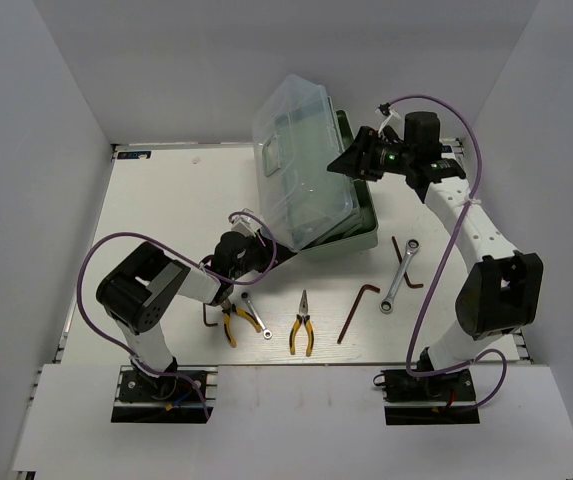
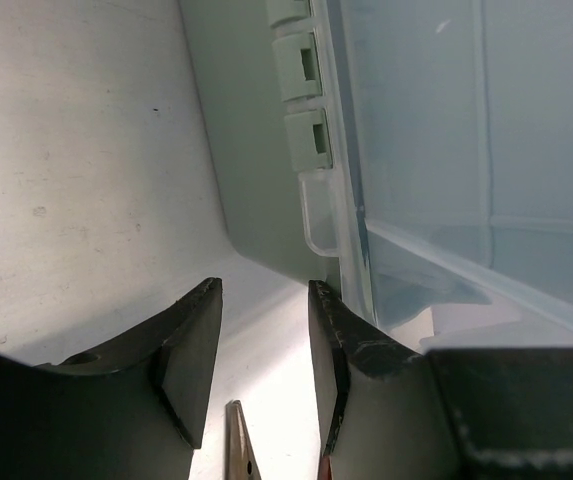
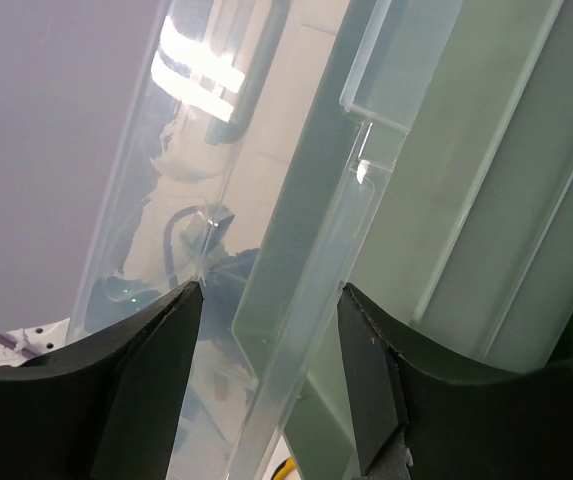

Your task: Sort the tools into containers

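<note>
Right gripper [image 3: 271, 287] is sitting open around the clear lid [image 1: 301, 150] edge, with a gap on both sides. Left gripper [image 2: 264, 284] is hanging open too, toolbox [image 1: 363, 228] corner at its 1 o'clock. Pliers [image 1: 303, 325], wrenches [image 1: 399, 275] and hex keys [image 1: 358, 310] are all lying on the table [image 1: 166, 200], 6 o'clock of the box. Can't tell what's inside it.

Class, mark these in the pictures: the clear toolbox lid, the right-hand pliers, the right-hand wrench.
clear toolbox lid [image 1: 301, 160], top view, middle of its raised panel.
right-hand pliers [image 1: 303, 314], top view, by the pivot.
right-hand wrench [image 1: 400, 274], top view, mid-shaft.
</note>
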You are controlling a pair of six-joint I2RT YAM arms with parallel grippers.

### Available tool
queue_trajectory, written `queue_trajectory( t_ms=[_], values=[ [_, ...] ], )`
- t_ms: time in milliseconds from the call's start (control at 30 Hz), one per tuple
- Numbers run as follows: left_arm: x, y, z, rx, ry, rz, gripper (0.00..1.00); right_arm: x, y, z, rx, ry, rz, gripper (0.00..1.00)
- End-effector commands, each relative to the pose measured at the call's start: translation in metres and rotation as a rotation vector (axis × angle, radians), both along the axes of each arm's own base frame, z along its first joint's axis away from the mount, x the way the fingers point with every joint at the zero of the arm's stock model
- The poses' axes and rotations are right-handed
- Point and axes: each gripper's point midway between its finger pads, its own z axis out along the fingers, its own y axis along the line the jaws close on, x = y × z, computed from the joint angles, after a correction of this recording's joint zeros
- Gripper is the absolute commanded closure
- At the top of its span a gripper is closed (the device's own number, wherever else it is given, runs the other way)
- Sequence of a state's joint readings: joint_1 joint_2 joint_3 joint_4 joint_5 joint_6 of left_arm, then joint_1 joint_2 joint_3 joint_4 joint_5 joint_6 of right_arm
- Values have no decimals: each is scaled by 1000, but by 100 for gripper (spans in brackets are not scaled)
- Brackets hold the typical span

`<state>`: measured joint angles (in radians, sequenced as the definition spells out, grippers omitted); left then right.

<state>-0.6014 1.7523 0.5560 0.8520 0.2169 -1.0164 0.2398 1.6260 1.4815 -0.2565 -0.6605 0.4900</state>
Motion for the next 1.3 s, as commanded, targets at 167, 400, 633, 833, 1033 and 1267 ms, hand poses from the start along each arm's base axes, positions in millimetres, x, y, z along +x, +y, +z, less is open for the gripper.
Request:
queue_trajectory(
  t_ms=[167, 400, 633, 833, 1033, 1267],
  values=[
    [6, -18, 74, -148, -192, -48, 50, -20, 17, -20, 57, 132, 84, 40],
    [1, -13, 75, -122, -209, -54, 50, -20, 15, -8, 148, 145, 103, 43],
    [1, -13, 73, -117, -202, -54, 50, -22, 14, 2, 277, 204, 135, 43],
    [-1, -12, 70, -80, -220, -72, 50, -22, 13, 12, 343, 201, 163, 47],
    [-10, 1, 67, 15, -236, -70, 50, -23, 8, 30, 369, 167, 173, 48],
    [-21, 16, 54, 88, -202, -54, 50, -26, 9, 47, 384, 149, 188, 48]
  ],
)
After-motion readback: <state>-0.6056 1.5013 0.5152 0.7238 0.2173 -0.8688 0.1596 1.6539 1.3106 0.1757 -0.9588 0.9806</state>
